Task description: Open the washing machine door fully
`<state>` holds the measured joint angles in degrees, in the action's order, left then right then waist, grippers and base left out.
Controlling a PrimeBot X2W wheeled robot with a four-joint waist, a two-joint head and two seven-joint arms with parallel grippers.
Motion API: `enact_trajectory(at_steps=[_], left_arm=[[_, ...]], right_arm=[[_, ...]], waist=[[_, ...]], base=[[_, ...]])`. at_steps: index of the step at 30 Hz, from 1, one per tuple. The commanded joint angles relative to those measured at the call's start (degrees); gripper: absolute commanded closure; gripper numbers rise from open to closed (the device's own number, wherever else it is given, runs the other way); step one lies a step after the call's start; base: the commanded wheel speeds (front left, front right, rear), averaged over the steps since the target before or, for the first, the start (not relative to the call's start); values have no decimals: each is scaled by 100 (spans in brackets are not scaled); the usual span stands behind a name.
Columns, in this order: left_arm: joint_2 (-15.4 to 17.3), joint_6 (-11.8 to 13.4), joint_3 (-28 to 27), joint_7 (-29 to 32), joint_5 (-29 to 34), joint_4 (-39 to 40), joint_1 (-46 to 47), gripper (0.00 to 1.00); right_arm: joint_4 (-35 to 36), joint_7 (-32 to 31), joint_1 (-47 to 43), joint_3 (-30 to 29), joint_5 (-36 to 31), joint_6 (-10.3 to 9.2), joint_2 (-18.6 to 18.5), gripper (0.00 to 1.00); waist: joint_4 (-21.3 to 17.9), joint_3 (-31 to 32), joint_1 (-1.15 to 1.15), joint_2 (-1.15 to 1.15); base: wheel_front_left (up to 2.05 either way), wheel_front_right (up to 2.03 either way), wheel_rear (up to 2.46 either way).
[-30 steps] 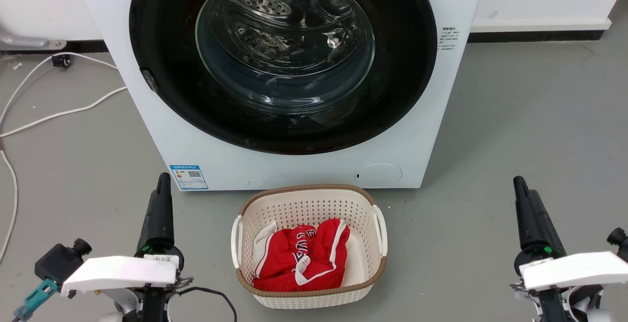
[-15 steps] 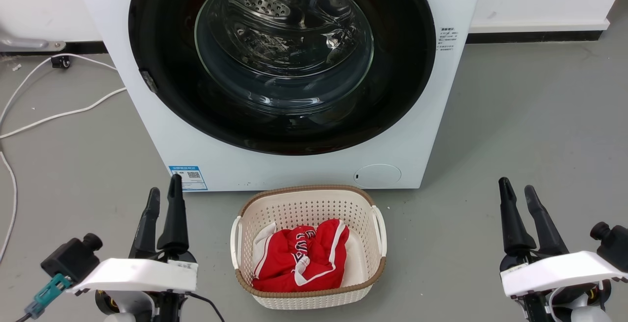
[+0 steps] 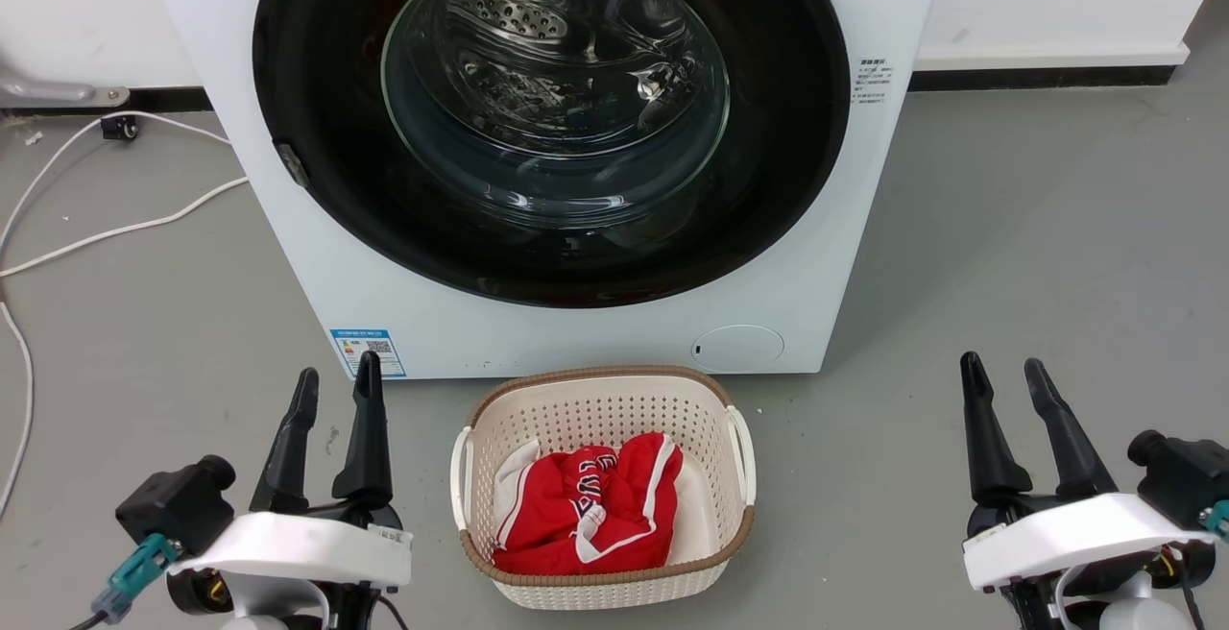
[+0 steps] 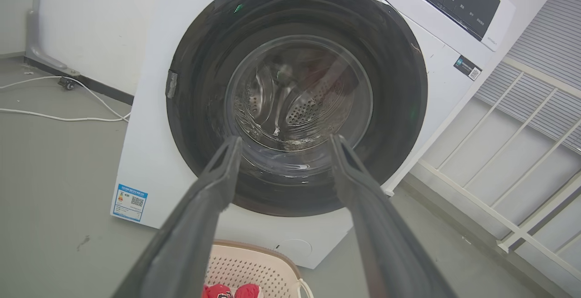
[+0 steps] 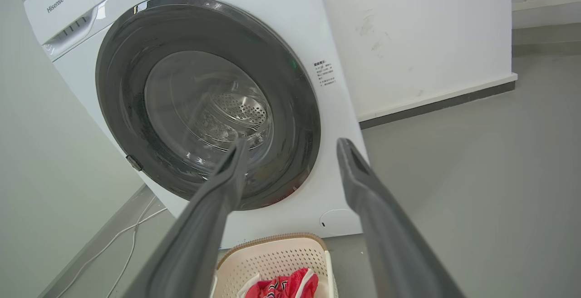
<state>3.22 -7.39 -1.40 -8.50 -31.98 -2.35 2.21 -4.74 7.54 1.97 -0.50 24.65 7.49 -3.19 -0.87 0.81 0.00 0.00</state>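
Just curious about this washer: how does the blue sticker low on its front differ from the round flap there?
The blue sticker is rectangular; the round flap is a circle. The sticker carries print and a square code; the flap is plain white. In the head view the sticker sits lower left, the flap lower right. Both lie on the washing machine front, below its door.
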Motion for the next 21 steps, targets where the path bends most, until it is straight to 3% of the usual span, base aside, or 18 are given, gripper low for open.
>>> enact_trajectory(at_steps=[1,21], left_arm=[[40,-10,2,-55,183,39,-25,0],[83,-7,-15,-323,1482,-40,-57,0]], right_arm=[[78,29,-29,9,-209,0,12,0],[161,-67,-81,74,-1336,0,26,0]], waist=[[-6,-2,0,0],[-70,18,0,0]], base=[[0,0,0],[0,0,0]])
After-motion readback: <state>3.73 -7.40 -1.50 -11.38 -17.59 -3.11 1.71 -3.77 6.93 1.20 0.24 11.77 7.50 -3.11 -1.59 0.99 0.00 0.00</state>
